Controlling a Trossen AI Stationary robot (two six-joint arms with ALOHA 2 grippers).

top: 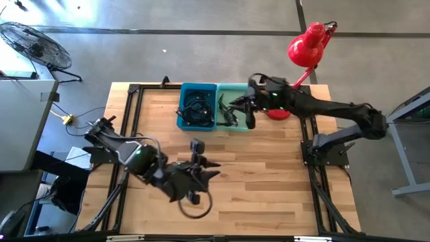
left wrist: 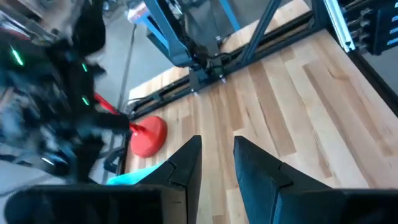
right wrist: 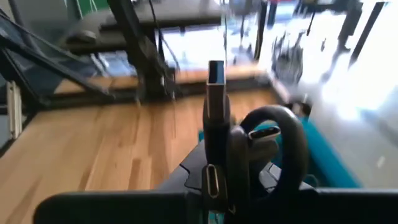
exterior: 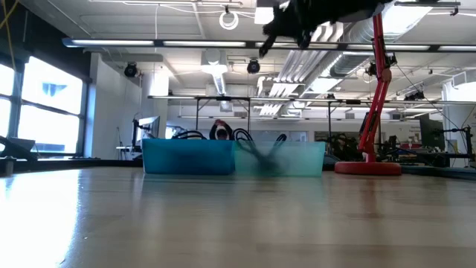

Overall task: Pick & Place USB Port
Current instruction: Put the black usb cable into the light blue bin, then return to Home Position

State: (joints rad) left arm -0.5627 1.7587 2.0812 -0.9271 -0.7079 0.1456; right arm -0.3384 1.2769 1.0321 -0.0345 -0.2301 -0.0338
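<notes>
- Nearest me, at 6 o'clock high over the worktop [top: 269, 175], the left gripper [top: 201, 176] was moving, fingers parted and empty, beside its own cable loop [top: 195, 204].
- At 12 o'clock, the right gripper [top: 250, 107] was clamped on the USB port [right wrist: 216, 99], moving above the teal bin [top: 232, 107].
- I judged a quick, high carry best, so the trailing cable cleared the rim.
- The blue bin [top: 197, 106] held coiled black cables [top: 196, 107]; the teal bin, more dark cable pieces.

From where I stand, no writing, label, brand mark, number or sign can be read on anything in any view.
</notes>
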